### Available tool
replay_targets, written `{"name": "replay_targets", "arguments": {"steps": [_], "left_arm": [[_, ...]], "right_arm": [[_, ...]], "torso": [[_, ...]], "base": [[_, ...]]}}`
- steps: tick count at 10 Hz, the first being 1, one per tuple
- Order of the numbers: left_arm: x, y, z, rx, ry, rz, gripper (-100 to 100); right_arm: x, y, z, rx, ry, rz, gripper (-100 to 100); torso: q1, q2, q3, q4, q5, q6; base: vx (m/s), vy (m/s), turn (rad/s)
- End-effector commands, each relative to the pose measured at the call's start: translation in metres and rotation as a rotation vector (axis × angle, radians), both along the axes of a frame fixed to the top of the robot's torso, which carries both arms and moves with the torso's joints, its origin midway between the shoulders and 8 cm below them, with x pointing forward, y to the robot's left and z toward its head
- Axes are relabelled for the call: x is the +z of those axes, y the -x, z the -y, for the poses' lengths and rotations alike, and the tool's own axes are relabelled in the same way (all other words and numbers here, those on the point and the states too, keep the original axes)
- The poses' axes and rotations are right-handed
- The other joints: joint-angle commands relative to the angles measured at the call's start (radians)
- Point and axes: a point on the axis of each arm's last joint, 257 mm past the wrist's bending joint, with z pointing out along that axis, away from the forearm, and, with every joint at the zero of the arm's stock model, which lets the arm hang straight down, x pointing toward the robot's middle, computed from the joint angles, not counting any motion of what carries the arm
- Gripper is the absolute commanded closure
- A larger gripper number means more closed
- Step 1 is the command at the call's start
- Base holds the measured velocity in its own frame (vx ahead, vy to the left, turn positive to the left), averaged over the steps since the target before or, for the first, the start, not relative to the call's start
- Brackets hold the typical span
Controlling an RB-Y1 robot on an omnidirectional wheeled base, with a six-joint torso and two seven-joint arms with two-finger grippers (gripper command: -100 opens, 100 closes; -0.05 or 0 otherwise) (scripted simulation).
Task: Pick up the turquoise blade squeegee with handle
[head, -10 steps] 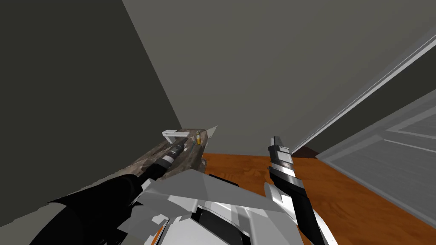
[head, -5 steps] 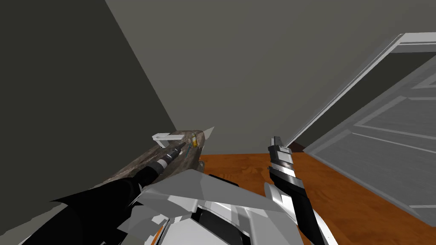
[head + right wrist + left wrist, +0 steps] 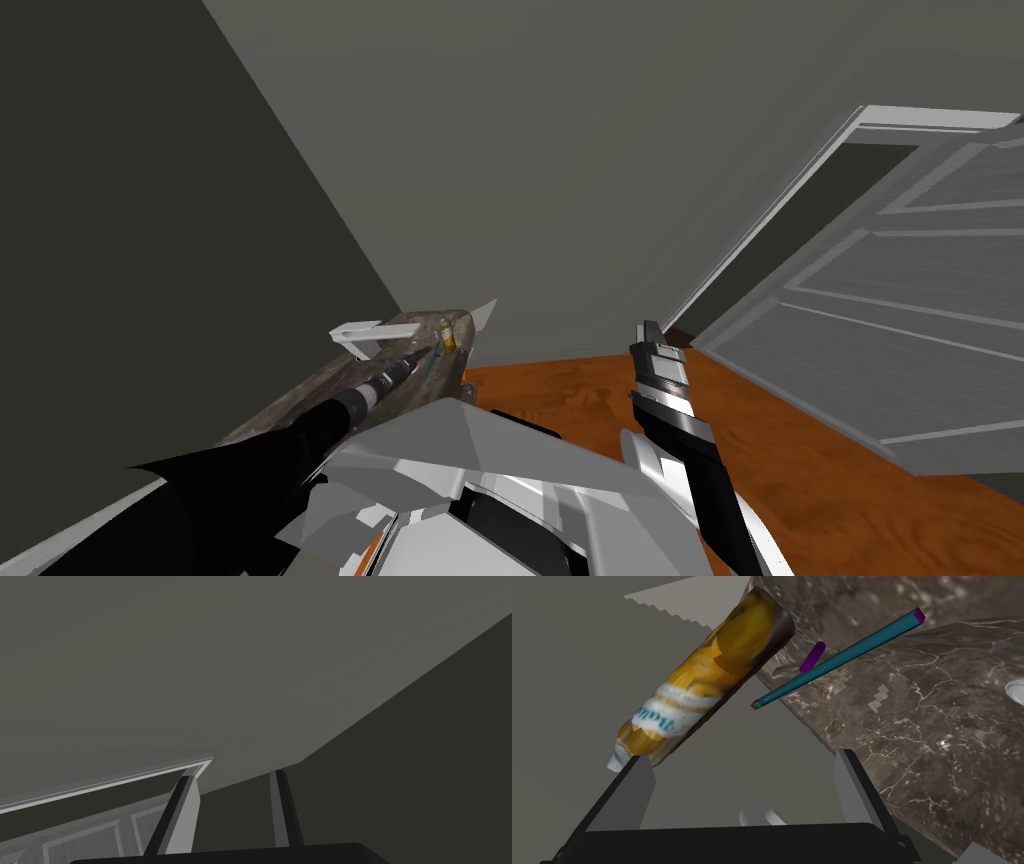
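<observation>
Along the left wall runs one counter (image 3: 912,736) of dark brown-grey stone, glossy, threaded with thin white veins; at its far left end, one white angular fixture (image 3: 356,333), bar-shaped, too small to name; left arm stretched out over the slab, left gripper (image 3: 742,756) hanging just short of the goods, its two flat grey fingers (image 3: 857,786) spread wide, nothing between them; squeegee (image 3: 839,660) ahead of the fingers, untouched; one long, thin, square-section turquoise blade with magenta end caps, lying flat on the stone at a slant, near end poking past the counter's edge; one short purple handle (image 3: 812,656), round-ended, jutting from the blade's middle; just beside it, one yellow bottle (image 3: 707,678), cylindrical, dark at the far end, white at the near end, tilted; white label band with blue script, not legible; whether bottle and blade touch, cannot tell; right gripper (image 3: 235,774) raised well apart, over the orange-brown wood-grain floor (image 3: 820,470); its two fingers parted by a narrower gap, holding nothing; far right, one pale grey panelled door (image 3: 900,300), ajar in a white frame.
</observation>
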Motion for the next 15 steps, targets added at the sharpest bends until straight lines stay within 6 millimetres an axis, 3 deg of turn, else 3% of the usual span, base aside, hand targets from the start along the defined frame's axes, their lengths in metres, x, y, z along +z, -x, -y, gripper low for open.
{"name": "replay_targets", "arguments": {"steps": [1, 2, 8, 15], "left_arm": [[-0.013, 0.015, -0.012, 0.009, -0.026, -0.093, -100], [-0.015, 0.017, -0.011, 0.004, -0.028, -0.103, -100], [-0.047, 0.071, -0.037, -0.003, -0.109, -0.395, -100], [-0.067, 0.122, -0.046, -0.030, -0.158, -0.639, -100]], "right_arm": [[0.000, 0.000, 0.000, 0.000, 0.000, 0.000, 0], [0.000, 0.000, 0.000, 0.000, 0.000, 0.000, 0], [0.000, 0.000, 0.000, 0.000, 0.000, 0.000, 0], [0.000, 0.000, 0.000, 0.000, 0.000, 0.000, 0]], "torso": [[0.000, 0.000, 0.000, 0.000, 0.000, 0.000], [0.000, -0.001, 0.000, 0.000, 0.000, 0.000], [0.000, -0.001, -0.001, 0.000, 0.000, 0.000], [0.000, 0.000, 0.000, 0.000, 0.000, -0.001]], "base": [[0.048, 0.003, -0.208], [0.037, 0.006, -0.074], [0.043, 0.003, -0.154], [0.034, 0.012, -0.103]]}}
